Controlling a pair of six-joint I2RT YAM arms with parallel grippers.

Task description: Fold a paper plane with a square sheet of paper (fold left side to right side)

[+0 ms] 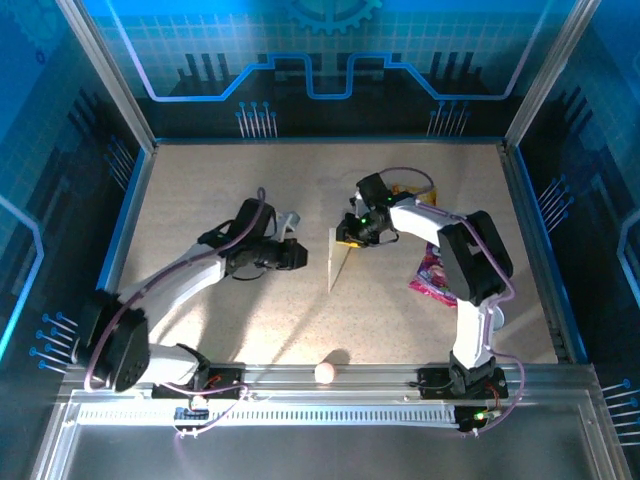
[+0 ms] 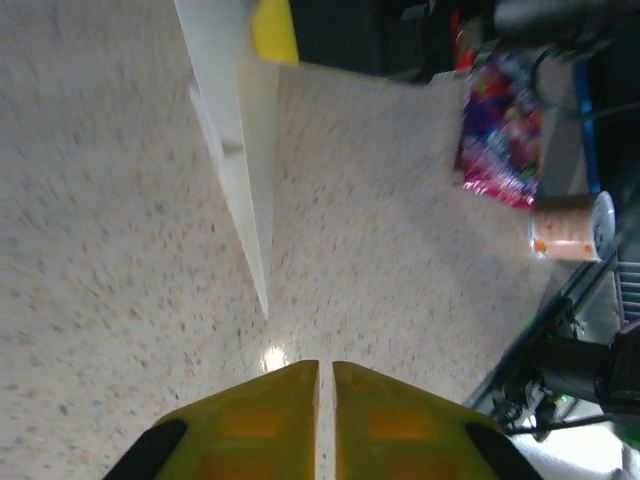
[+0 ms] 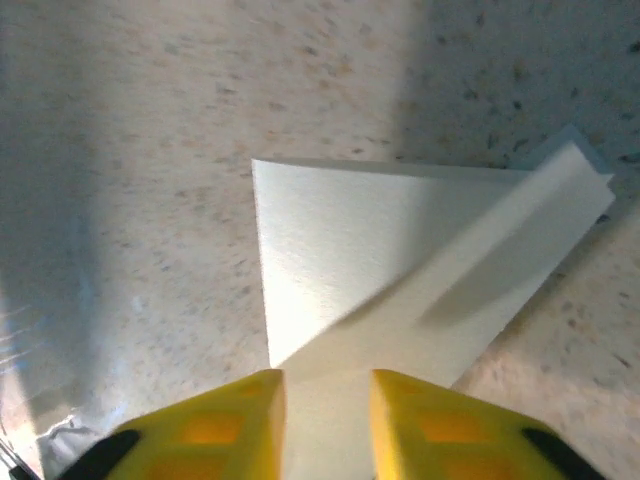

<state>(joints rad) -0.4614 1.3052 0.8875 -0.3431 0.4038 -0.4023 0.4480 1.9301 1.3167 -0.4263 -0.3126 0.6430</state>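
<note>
Yellow-fingered, my right gripper is standing released, jaws astride the paper plane, which is lying mid-frame in the top view. My left gripper is hovering nearly closed on nothing, just left of the plane. I am judging that the crease wants pressing flat, so I am planning a straight lift clear first. Bare table is lying open at lower left, while the pink wrapper is crowding the right.

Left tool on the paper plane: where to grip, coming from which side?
Grip the paper plane at its narrow pointed end, which faces the front of the table. Likely come in low along the table from that end, jaws either side of the layered edge. The wide end lies between the jaws of the right tool.
</note>
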